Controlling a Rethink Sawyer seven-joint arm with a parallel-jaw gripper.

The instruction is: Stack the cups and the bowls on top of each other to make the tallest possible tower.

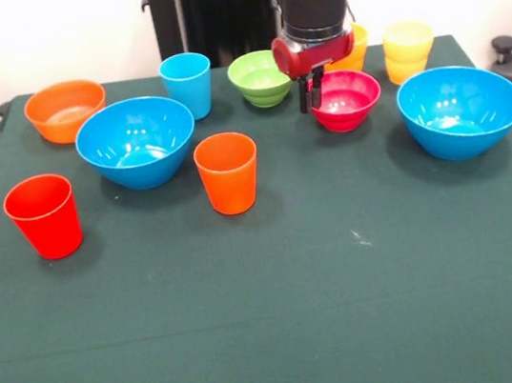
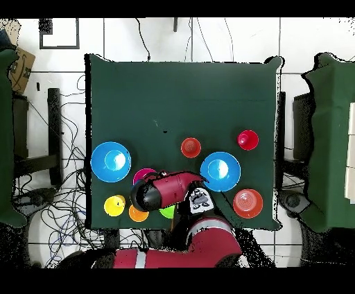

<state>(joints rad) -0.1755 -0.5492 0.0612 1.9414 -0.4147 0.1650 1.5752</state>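
Observation:
My gripper [image 1: 311, 96] hangs at the left rim of the pink-red bowl [image 1: 350, 100], which rests on the table; the fingers stand close together, one on each side of the rim. Beside it sit a lime-green bowl [image 1: 260, 77] and a light blue cup [image 1: 187, 84]. Two bright blue bowls [image 1: 137, 142] [image 1: 461, 110] and an orange bowl [image 1: 66, 111] stand apart. A red cup [image 1: 44, 216] and an orange cup [image 1: 228, 172] stand nearer the front. A pale yellow cup sits at the back right. From overhead, the arm [image 2: 170, 188] covers the gripper and part of the pink-red bowl [image 2: 142, 174].
A yellow-orange cup [image 1: 359, 45] peeks out behind the arm. The green tablecloth [image 1: 284, 312] spreads wide toward the front edge. In the overhead view, cables and chairs surround the table [image 2: 180, 97].

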